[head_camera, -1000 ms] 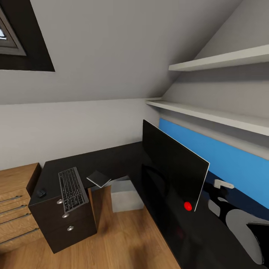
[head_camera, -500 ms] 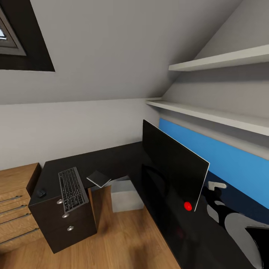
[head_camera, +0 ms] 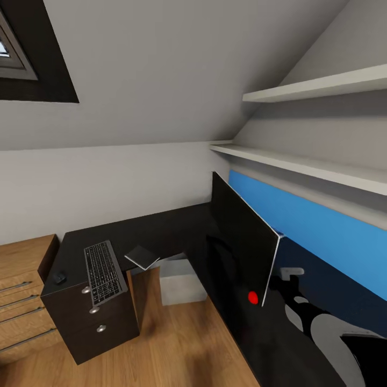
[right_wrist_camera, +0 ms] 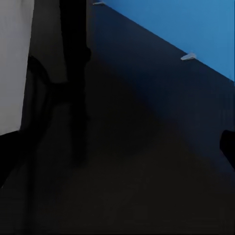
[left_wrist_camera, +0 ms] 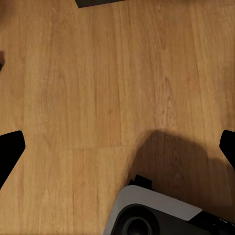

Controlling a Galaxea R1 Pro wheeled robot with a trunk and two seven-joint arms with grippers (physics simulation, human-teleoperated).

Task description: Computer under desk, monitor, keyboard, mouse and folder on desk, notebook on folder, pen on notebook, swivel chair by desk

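The left wrist camera looks straight down on a light-brown wooden plank floor [left_wrist_camera: 98, 83] whose grain runs along the boards, with faint seams between planks. The left gripper [left_wrist_camera: 117, 147] shows as two black fingertips [left_wrist_camera: 10, 149] at opposite edges of the picture, spread wide apart with bare floor between them and nothing held. A soft dark shadow [left_wrist_camera: 181, 161] lies on the boards near one fingertip. Touching that shadow is a rounded light-grey robot part with a black round recess [left_wrist_camera: 147, 215], resting low over the floor. At the opposite edge, a dark flat corner of some object [left_wrist_camera: 95, 2] is cut off by the frame; what it is cannot be told.
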